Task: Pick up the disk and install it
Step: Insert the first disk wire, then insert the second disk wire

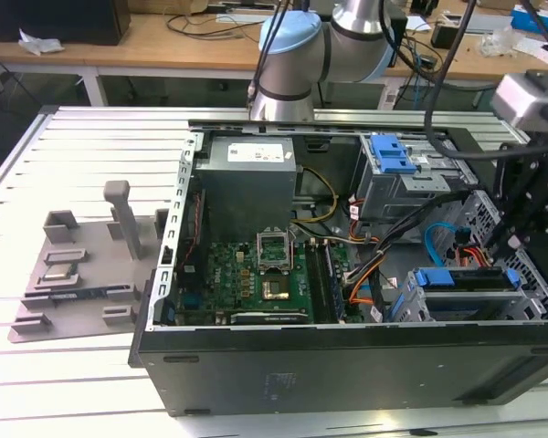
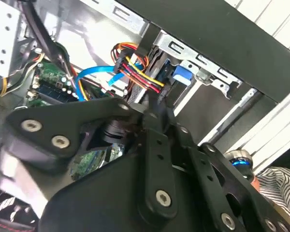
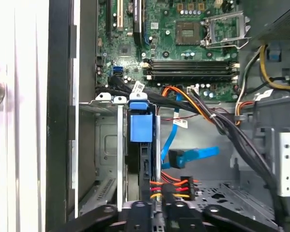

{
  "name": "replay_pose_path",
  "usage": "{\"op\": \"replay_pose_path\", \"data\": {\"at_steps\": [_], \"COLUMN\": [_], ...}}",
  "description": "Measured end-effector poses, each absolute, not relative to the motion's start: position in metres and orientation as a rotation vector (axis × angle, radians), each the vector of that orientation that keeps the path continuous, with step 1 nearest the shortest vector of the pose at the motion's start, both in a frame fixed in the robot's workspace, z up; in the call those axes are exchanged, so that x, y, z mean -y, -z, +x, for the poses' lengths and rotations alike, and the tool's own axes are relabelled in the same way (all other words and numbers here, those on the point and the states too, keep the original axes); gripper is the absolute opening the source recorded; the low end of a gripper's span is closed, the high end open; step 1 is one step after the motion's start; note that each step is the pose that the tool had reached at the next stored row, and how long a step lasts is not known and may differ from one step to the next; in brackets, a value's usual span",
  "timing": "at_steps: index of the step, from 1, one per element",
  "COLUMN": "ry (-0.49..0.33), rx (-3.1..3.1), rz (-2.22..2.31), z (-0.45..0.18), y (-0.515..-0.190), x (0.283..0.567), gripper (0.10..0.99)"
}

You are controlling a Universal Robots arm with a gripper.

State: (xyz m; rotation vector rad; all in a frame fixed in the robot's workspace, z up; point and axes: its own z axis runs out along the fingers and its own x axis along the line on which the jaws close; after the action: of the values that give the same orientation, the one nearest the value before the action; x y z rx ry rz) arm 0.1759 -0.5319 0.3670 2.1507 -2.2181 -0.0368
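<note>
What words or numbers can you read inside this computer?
None can be read.
White sticker on the grey box: print too blurred.
White tags on the black cables: print too small.
Faint mark on the black case side: too faint to read.

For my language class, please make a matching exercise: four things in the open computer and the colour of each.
Things:
1. flat data cable
2. drive latch
3. circuit board
4. computer case

Colours:
A. black
B. green
C. light blue, thin ribbon
D. solid blue block

Pairs: 1-C, 2-D, 3-B, 4-A
</note>
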Motion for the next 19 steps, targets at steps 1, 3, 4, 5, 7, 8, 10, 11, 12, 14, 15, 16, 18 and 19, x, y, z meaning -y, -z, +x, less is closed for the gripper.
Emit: {"op": "replay_pose_path", "data": {"at_steps": [1, 3, 4, 5, 7, 8, 10, 11, 12, 14, 15, 16, 18, 19], "ry": [0.037, 0.037, 0.037, 0.037, 0.037, 0.037, 0.037, 0.037, 0.037, 0.037, 0.037, 0.037, 0.037, 0.037], "rx": [2.218, 2.218, 2.218, 2.218, 2.218, 2.218, 2.218, 2.218, 2.218, 2.218, 2.218, 2.218, 2.218, 2.218], "rz": [2.151, 2.151, 2.151, 2.151, 2.151, 2.151, 2.151, 2.151, 2.151, 2.151, 2.151, 2.151, 2.151, 2.151], "z": [0.176, 0.176, 0.176, 0.176, 0.176, 0.176, 0.176, 0.176, 0.176, 0.176, 0.176, 0.176, 0.176, 0.176], "y": [-0.37, -0.38, -0.384, -0.385, -0.386, -0.386, -0.386, -0.386, -0.386, -0.386, -0.387, -0.387, -0.387, -0.387], "x": [0.531, 0.53, 0.53, 0.53, 0.53, 0.53, 0.53, 0.53, 0.53, 0.53, 0.53, 0.53, 0.53, 0.53], "gripper": [0.224, 0.106, 0.106, 0.106, 0.106, 0.106, 0.106, 0.106, 0.106, 0.106, 0.106, 0.114, 0.235, 0.235]}}
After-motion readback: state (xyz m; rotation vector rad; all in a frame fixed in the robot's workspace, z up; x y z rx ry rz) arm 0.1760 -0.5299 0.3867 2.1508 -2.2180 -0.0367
